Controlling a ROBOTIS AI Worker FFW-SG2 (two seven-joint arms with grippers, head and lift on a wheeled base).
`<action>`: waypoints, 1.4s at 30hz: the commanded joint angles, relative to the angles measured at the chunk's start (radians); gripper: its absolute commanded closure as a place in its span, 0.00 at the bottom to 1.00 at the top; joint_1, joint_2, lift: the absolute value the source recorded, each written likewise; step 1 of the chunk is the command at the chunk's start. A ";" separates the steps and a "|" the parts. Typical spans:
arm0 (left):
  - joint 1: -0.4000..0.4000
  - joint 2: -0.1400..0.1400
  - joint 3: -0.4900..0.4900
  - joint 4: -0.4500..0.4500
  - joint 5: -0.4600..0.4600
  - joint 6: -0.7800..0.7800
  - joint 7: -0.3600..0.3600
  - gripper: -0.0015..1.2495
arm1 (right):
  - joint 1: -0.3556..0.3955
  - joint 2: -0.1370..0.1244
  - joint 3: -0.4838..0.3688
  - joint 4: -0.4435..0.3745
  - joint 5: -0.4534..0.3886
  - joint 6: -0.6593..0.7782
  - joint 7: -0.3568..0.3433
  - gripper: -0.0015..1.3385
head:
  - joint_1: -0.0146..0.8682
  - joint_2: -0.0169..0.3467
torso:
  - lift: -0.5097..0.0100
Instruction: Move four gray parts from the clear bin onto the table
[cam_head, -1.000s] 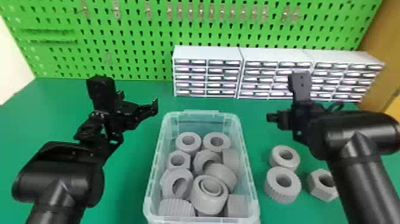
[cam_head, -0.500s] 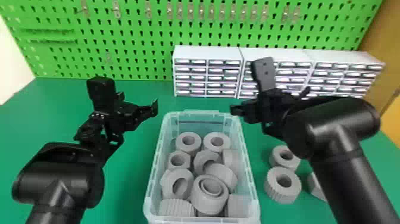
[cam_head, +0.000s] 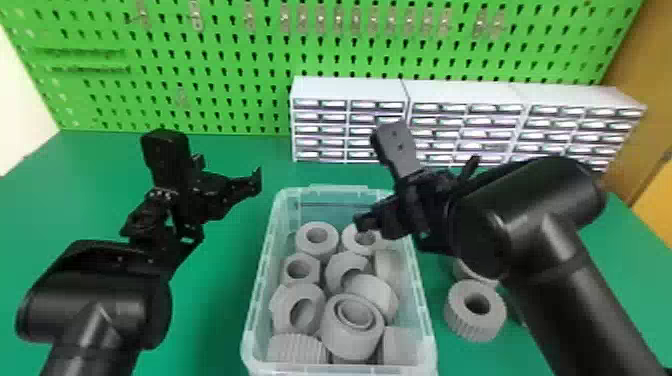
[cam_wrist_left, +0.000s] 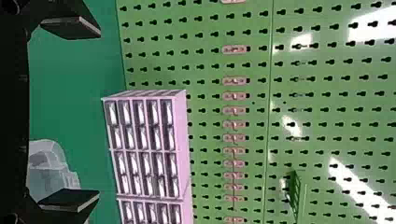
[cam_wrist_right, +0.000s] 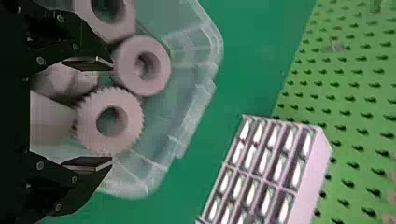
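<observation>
The clear bin (cam_head: 425, 320) holds several gray parts, among them a round part (cam_head: 311, 239) and a geared part (cam_head: 350, 240) at its far end. Over the bin's far right corner is my right gripper (cam_head: 362, 222). In the right wrist view, my right gripper (cam_wrist_right: 105, 114) stands open above the geared part (cam_wrist_right: 133, 121), beside the round part (cam_wrist_right: 161, 70). Right of the bin, a ribbed gray part (cam_head: 487, 325) lies on the table, another partly hidden behind the right arm. My left gripper (cam_head: 257, 182) is parked left of the bin; in the left wrist view, the left gripper (cam_wrist_left: 95, 114) is open and holds nothing.
White drawer cabinets (cam_head: 350, 90) stand along the back of the green table (cam_head: 215, 320), in front of a green pegboard (cam_head: 240, 60). The right forearm covers part of the table to the right of the bin.
My right gripper has swung left from over the table on the right to the bin's far right corner, its arm now covering some parts there. The left arm has kept still.
</observation>
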 joint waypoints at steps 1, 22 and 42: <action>-0.009 0.000 0.001 0.004 -0.002 0.000 0.000 0.07 | -0.003 -0.016 0.034 -0.003 -0.048 0.021 0.000 0.40 | 0.79 0.12 | 0.89; -0.047 -0.032 0.100 0.029 0.009 -0.032 0.000 0.07 | -0.115 -0.042 0.215 0.003 -0.106 -0.005 0.000 0.40 | 0.79 0.12 | 0.89; -0.055 -0.037 0.132 0.036 0.026 -0.035 0.000 0.07 | -0.204 -0.064 0.291 0.040 -0.177 0.071 0.000 0.40 | 0.79 0.12 | 0.89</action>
